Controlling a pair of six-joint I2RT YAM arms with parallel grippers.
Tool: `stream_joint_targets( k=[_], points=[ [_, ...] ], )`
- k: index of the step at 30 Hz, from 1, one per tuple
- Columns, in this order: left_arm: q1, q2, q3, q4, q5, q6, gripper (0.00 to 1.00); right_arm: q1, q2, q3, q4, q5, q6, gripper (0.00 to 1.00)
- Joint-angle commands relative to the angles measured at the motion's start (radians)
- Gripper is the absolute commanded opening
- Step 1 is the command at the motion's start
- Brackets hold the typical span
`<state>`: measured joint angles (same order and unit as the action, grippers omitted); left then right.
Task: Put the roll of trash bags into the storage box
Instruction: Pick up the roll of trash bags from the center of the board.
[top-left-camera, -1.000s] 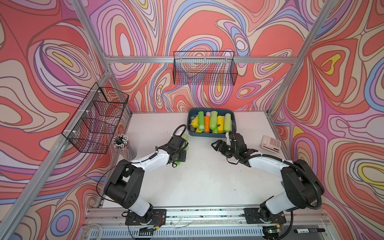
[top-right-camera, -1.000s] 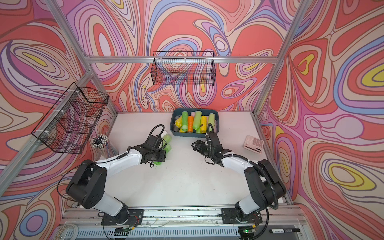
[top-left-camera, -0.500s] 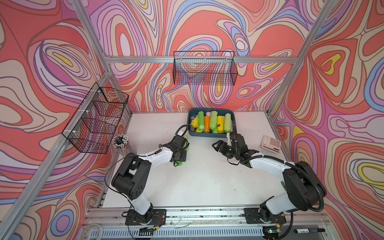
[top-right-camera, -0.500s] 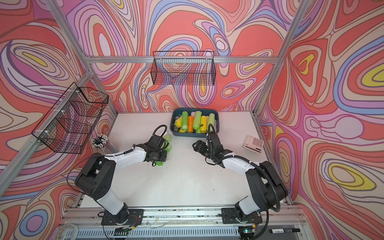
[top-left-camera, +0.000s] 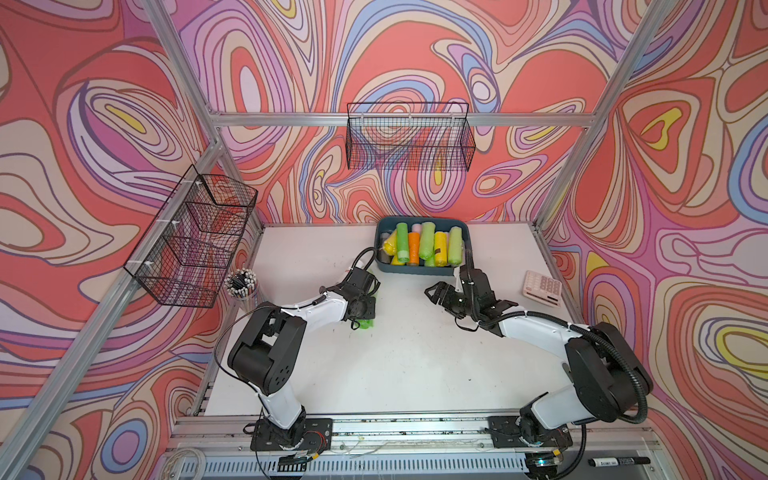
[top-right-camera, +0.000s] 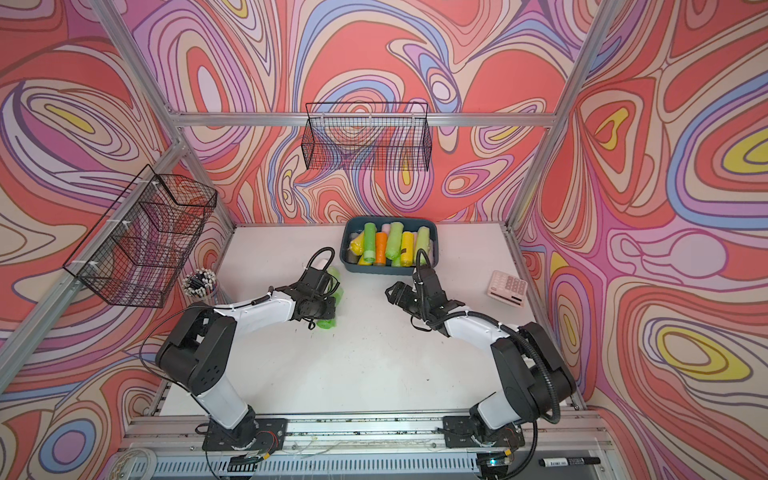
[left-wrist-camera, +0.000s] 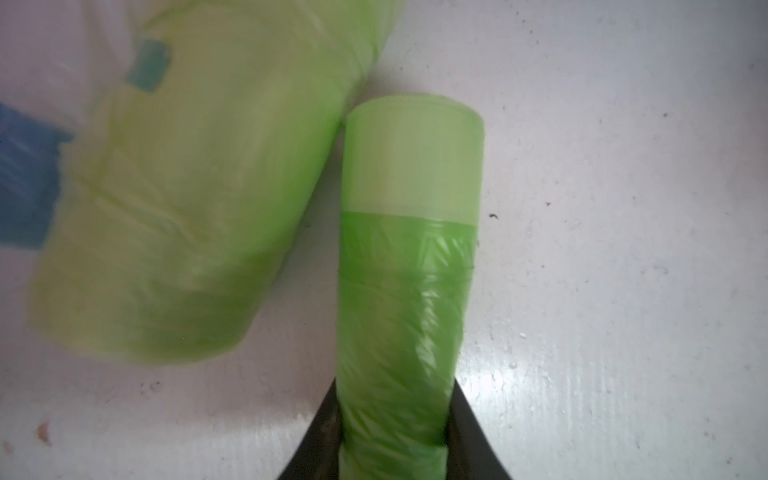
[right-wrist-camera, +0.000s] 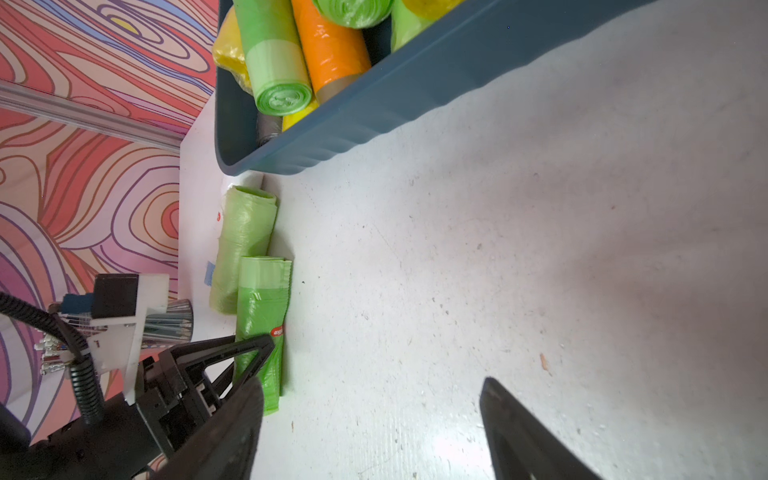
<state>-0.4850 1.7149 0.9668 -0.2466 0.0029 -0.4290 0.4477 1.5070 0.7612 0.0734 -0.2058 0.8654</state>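
Observation:
A bright green roll of trash bags (left-wrist-camera: 399, 291) lies on the white table, and my left gripper (left-wrist-camera: 395, 382) is shut on its near end, one black finger pressed to each side. In both top views only the roll's end (top-left-camera: 367, 324) (top-right-camera: 326, 324) shows under the left wrist. A paler green roll (left-wrist-camera: 187, 208) (right-wrist-camera: 245, 245) lies right beside it. The dark teal storage box (top-left-camera: 419, 270) (right-wrist-camera: 415, 91) stands at the back, filled with several coloured rolls. My right gripper (right-wrist-camera: 372, 382) (top-left-camera: 436, 291) hovers open over bare table in front of the box.
A pink calculator (top-left-camera: 542, 287) lies at the right edge. A cup of pens (top-left-camera: 242, 282) stands at the left edge. Black wire baskets hang on the back wall (top-left-camera: 409, 141) and left wall (top-left-camera: 195, 241). A black marker (top-left-camera: 619, 462) lies off the table's front rail.
The left gripper's jaws have closed onto the bright green roll and the wrist has settled lower over it. The right arm has hardly moved.

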Motion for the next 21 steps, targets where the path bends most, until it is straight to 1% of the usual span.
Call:
stream_joint_targets(
  k=[1,7,15,21],
  points=[
    [0.0,-0.019,-0.014,0.036,0.059,-0.028,0.25,0.006,-0.006,-0.016,0.016,0.001,0.027,0.83],
    [-0.012,-0.052,-0.031,0.084,0.151,-0.065,0.25,0.006,-0.001,-0.043,0.076,-0.036,0.07,0.83],
    [-0.047,-0.104,-0.037,0.098,0.189,-0.08,0.24,0.004,0.012,-0.05,0.106,-0.062,0.077,0.83],
    [-0.057,-0.182,-0.067,0.095,0.216,-0.082,0.24,0.005,0.03,-0.053,0.137,-0.091,0.099,0.83]
  ],
)
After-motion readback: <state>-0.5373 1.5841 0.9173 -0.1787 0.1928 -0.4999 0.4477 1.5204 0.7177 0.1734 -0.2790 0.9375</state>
